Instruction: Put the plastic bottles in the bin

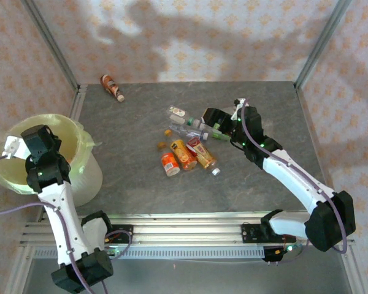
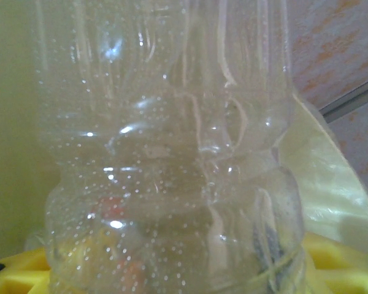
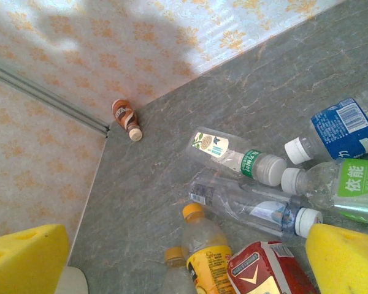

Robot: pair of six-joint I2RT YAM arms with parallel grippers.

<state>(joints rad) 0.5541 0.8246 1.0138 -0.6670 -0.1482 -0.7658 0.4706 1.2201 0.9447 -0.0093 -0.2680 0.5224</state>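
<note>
A clear bottle (image 2: 172, 153) is clamped in the left jaws and held over the bin (image 1: 89, 174), which stands at the left of the desk (image 1: 135, 184). The right jaws are spread wide (nothing between them) above a cluster of bottles (image 1: 187, 147) lying mid-desk, among them a green-labelled bottle (image 3: 349, 187) and a blue-labelled bottle (image 3: 343, 131). One brown bottle (image 1: 111, 87) is seen well apart, by the far wall.

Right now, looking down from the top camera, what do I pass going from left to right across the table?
Big yellow-green bin → lone brown bottle by the back wall → heap of bottles in the middle.
</note>
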